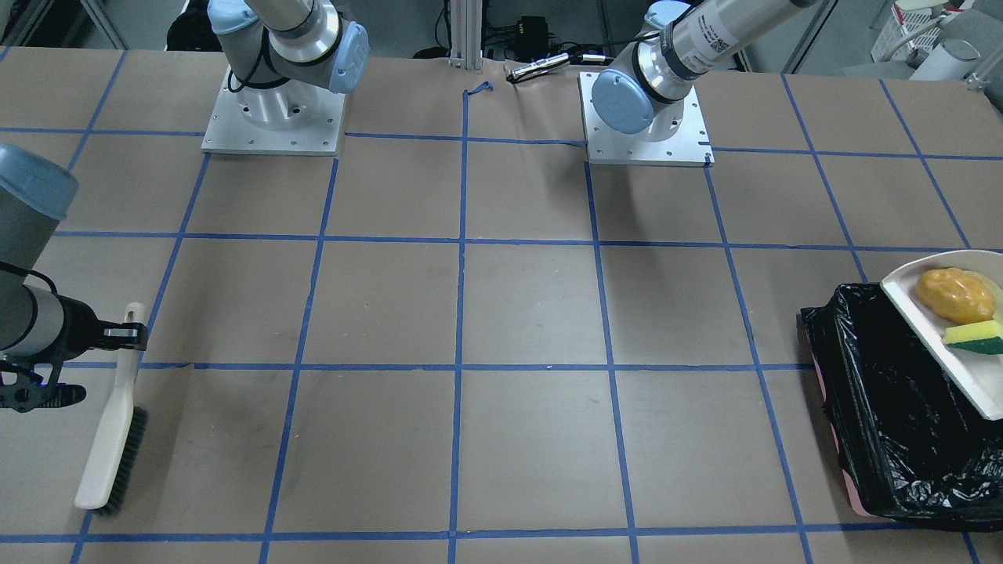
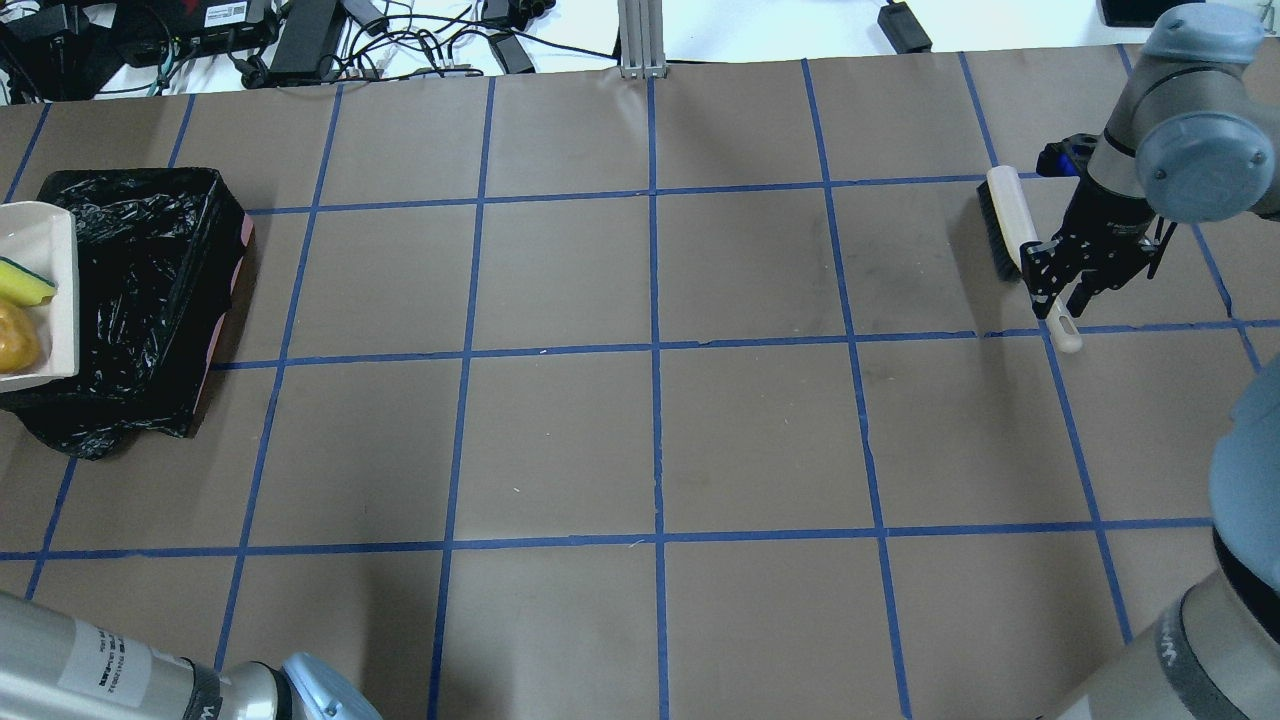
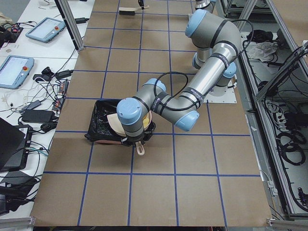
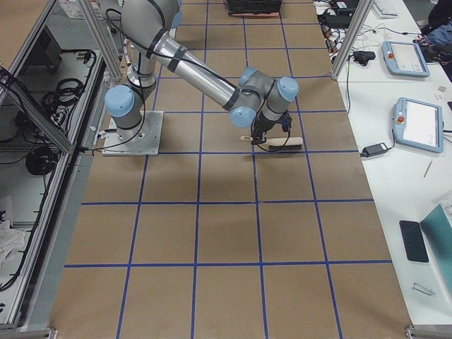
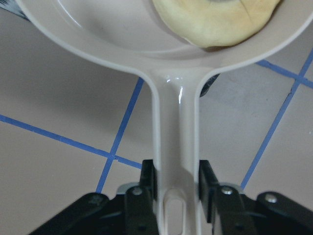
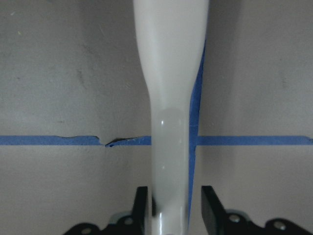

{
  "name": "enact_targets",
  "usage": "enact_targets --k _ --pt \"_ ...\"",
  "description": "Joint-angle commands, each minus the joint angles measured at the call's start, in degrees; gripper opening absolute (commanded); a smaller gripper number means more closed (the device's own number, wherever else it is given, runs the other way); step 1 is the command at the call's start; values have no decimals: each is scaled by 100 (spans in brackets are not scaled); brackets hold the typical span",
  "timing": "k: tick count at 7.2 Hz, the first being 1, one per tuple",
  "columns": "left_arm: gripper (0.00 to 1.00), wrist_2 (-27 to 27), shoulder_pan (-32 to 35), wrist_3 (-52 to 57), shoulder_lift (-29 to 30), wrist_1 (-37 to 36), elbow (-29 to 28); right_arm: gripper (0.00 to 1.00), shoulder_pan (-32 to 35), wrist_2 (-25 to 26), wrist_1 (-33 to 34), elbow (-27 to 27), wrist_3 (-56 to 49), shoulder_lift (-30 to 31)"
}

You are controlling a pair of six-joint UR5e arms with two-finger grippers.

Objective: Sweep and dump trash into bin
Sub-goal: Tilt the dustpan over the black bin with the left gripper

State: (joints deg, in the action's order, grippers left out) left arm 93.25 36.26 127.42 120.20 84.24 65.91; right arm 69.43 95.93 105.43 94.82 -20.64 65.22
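Note:
My left gripper [image 5: 177,171] is shut on the handle of the beige dustpan [image 1: 952,368], which hangs over the black-lined bin [image 1: 885,439] at the table's left end. Trash lies in the pan: a brown-yellow potato [image 1: 954,294] and a yellow vegetable wedge with a green side [image 1: 973,337]. The left wrist view shows a pale yellow lump [image 5: 215,22] in the pan near the handle. My right gripper [image 6: 171,196] stands open around the white handle of the brush [image 1: 110,446], which rests bristles-down on the table at the far right end.
The bin [image 2: 150,260] has a pinkish base edge and its bag spills over the sides. Blue tape lines grid the brown table. Both arm bases [image 1: 274,110] stand on the robot's side. Cables and tablets [image 3: 14,70] lie beyond the far edge.

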Motion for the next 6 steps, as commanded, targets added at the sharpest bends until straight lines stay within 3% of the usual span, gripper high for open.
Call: enact_targets --k 1,2,6 --pt "0 202 47 371 109 -57 -183 91 0 5 74 -7 24 17" --pt "0 333 82 449 135 -57 -254 99 0 -4 83 -25 33 60" --pt "0 1343 661 476 144 -381 -421 100 52 -318 215 -323 25 1033"
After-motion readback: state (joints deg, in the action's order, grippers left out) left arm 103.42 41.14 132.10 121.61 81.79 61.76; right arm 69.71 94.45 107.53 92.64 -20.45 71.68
